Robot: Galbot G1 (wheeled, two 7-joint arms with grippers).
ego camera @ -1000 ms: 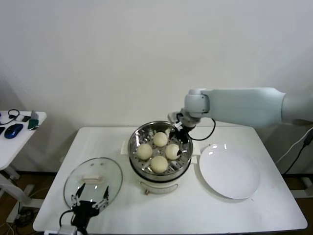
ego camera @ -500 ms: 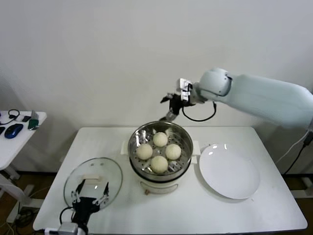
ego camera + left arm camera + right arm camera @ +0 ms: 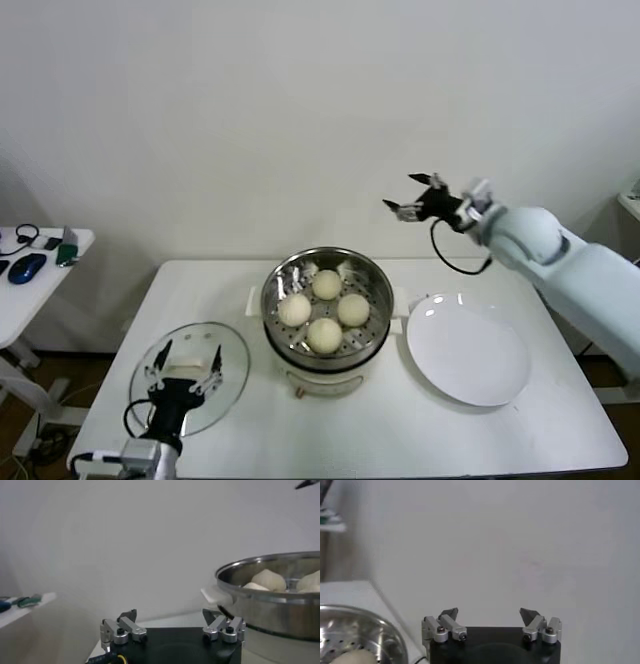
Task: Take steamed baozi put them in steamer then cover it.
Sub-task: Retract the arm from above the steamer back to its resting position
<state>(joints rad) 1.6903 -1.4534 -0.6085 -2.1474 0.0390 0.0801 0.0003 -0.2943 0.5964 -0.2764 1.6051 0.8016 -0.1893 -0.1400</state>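
On the far left, a small white side table (image 3: 45, 262) with a blue computer mouse (image 3: 28, 266) and some cables. On the main white table (image 3: 330, 430), at its left front part, the cover (image 3: 190, 377): a clear glass lid with metal rim and cream-white bar handle, flat on the tabletop, apart from the pot. Directly over its near edge, the left gripper (image 3: 183, 379), fingers (image 3: 158, 363) spread wide apart, nothing between them. In the middle of the table, the steamer (image 3: 327, 320), uncovered, shiny steel on a cream-white base. Inside, on the perforated tray, all four steamed baozi (image 3: 325, 311), close together in a diamond shape. To the right of the pot, just beside it, an empty white plate (image 3: 468, 352). Above the plate and high over the table, against the wall, the right gripper (image 3: 412, 197), fingers apart, holding nothing.
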